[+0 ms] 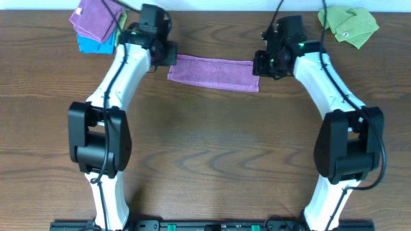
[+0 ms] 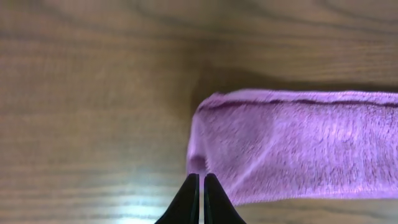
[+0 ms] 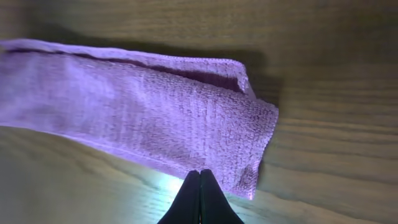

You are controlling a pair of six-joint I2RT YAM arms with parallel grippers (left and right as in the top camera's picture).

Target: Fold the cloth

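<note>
The purple cloth (image 1: pixel 214 71) lies as a long folded strip at the back middle of the table. My left gripper (image 1: pixel 168 59) is at its left end. In the left wrist view the fingers (image 2: pixel 200 176) are shut, and their tips are just over the cloth's (image 2: pixel 292 146) near left corner. My right gripper (image 1: pixel 259 66) is at the right end. In the right wrist view its fingers (image 3: pixel 200 172) are shut tight, tips on the cloth's (image 3: pixel 155 118) near edge, close to the right corner.
A purple cloth (image 1: pixel 95 17) lies on a blue one (image 1: pixel 95 43) at the back left corner. A green cloth (image 1: pixel 349 24) lies at the back right. Bare wood table (image 1: pixel 212 147) spreads in front of the strip.
</note>
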